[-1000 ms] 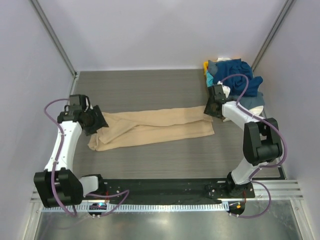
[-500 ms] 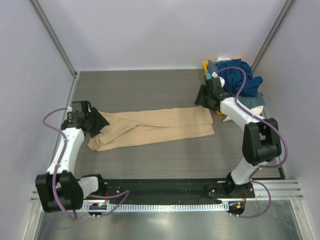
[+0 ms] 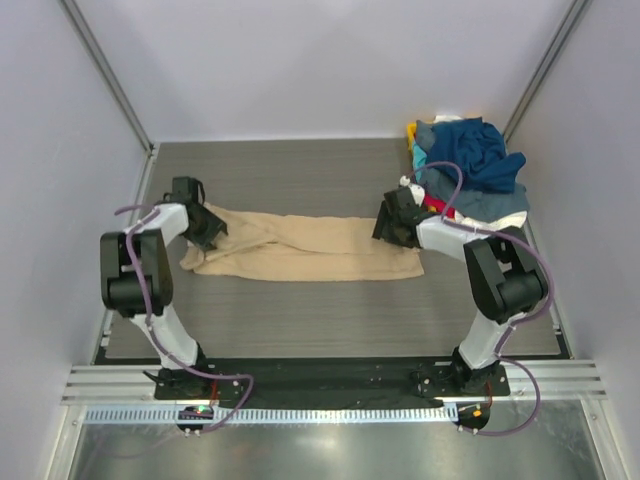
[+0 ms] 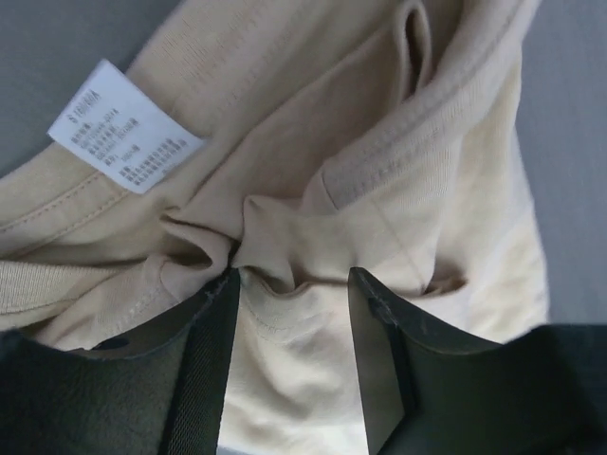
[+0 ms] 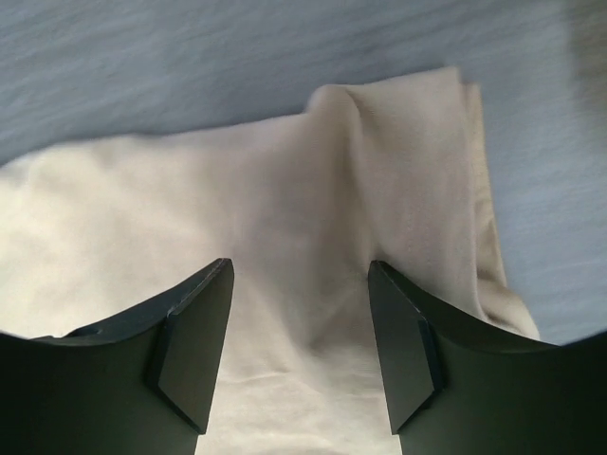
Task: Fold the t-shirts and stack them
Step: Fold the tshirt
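The tan t-shirt (image 3: pixel 310 245) lies folded into a long narrow band across the middle of the table. My left gripper (image 3: pixel 207 229) is at its left end, open, with bunched collar cloth (image 4: pixel 379 142) and a white label (image 4: pixel 123 128) between and ahead of the fingers (image 4: pixel 213 360). My right gripper (image 3: pixel 392 222) is at the shirt's right end, open, its jaws wide apart just over the flat tan cloth (image 5: pixel 285 190). A pile of other t-shirts (image 3: pixel 470 165), navy blue, white, with bits of red, teal and yellow, sits at the back right.
The grey table (image 3: pixel 300 310) is enclosed by pale walls at the left, back and right. The pile sits right behind my right arm. A black rail (image 3: pixel 320 375) with the arm bases runs along the near edge.
Both grippers moved in over the shirt's ends, the left farther back and right, the right to the left. The tan shirt stayed a narrow band and turned a little straighter.
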Controlling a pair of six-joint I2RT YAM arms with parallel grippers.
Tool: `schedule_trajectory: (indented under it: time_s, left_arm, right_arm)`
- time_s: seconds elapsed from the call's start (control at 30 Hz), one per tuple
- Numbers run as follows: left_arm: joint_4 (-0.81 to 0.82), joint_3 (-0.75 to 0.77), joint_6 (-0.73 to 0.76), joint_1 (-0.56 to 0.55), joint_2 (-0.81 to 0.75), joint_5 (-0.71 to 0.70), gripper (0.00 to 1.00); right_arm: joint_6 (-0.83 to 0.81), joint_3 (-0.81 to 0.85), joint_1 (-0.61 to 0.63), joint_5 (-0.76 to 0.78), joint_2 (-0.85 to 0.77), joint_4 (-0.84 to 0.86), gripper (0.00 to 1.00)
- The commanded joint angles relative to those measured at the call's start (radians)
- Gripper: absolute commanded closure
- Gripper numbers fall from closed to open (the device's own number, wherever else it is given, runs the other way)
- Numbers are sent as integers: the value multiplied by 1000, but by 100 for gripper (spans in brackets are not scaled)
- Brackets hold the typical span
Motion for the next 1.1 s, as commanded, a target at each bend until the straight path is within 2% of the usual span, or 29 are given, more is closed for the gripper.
schedule_trajectory:
  time_s: [0.0, 0.07, 0.1, 0.17, 0.2, 0.23, 0.27, 0.3, 0.33, 0.37, 0.4, 0.43, 0.47, 0.5, 0.57, 0.63, 0.67, 0.7, 0.77, 0.83, 0.87, 0.93, 0.97, 1.0, 1.07]
  left_arm:
    - [114, 189, -59, -28, 258, -52, 50]
    - [103, 318, -87, -66, 349, -66, 50]
    - [45, 503, -90, -75, 398, -55, 50]
    - [-12, 731, -75, -149, 576, -17, 50]
    - [-59, 1017, -49, -172, 642, 21, 48]
    - [-114, 1207, -12, -192, 818, 98, 47]
    - [-185, 1421, 40, -219, 908, 147, 43]
    - [-287, 1806, 48, -226, 1003, 192, 35]
    - [-287, 1906, 42, -227, 1054, 288, 25]
    - [-256, 1916, 22, -223, 1031, 322, 15]
    - [-136, 1729, 21, -220, 965, 354, 13]
    - [-41, 1571, 27, -216, 881, 373, 5]
    - [59, 1416, 36, -212, 686, 364, 0]
    - [174, 1214, 73, -212, 617, 346, 0]
    - [169, 1152, 137, -212, 515, 335, 0]
    - [53, 1164, 200, -209, 429, 316, 0]
    - [-68, 1175, 214, -206, 406, 280, 0]
    - [-125, 1169, 237, -201, 344, 245, 0]
    - [-223, 1102, 242, -189, 255, 175, 0]
    - [-215, 889, 234, -184, 89, 115, 0]
    - [-177, 723, 229, -184, 35, 112, 0]
    - [-144, 561, 205, -198, -113, 94, 0]
    - [-112, 484, 197, -203, -150, 92, 0]
    - [-97, 339, 185, -209, -190, 91, 0]
    - [-54, 221, 167, -226, -270, 108, 0]
  right_arm:
    - [207, -184, 159, -72, -32, -73, 36]
    - [290, -264, 239, -96, -75, -24, 35]
    - [330, -267, 337, -131, -101, -12, 35]
    - [375, -205, 431, -168, -121, 2, 35]
    - [370, -162, 466, -162, -128, -18, 35]
    - [355, -114, 520, -141, -143, -54, 34]
    - [344, -26, 531, -124, -152, -134, 34]
    - [335, 12, 535, -109, -166, -169, 32]
    - [328, 41, 536, -77, -201, -200, 31]
    - [305, 91, 536, -60, -226, -244, 30]
    - [291, 113, 536, -50, -244, -261, 27]
    - [275, 136, 534, -37, -258, -289, 25]
    - [234, 194, 534, -21, -267, -307, 24]
    - [210, 227, 532, -4, -264, -324, 22]
    - [154, 314, 507, 28, -215, -343, 20]
    - [85, 371, 467, 16, -151, -343, 20]
    - [65, 436, 424, -1, -117, -341, 21]
    - [17, 477, 401, -22, -27, -340, 22]
    - [-33, 618, 362, -58, 67, -337, 24]
    - [-91, 714, 313, -59, 202, -338, 24]
    - [-108, 812, 295, -70, 248, -341, 24]
    - [-137, 915, 243, -93, 386, -367, 24]
    - [-142, 1019, 229, -107, 426, -377, 25]
    - [-143, 1066, 218, -122, 472, -386, 25]
    - [-165, 1203, 195, -138, 591, -412, 25]
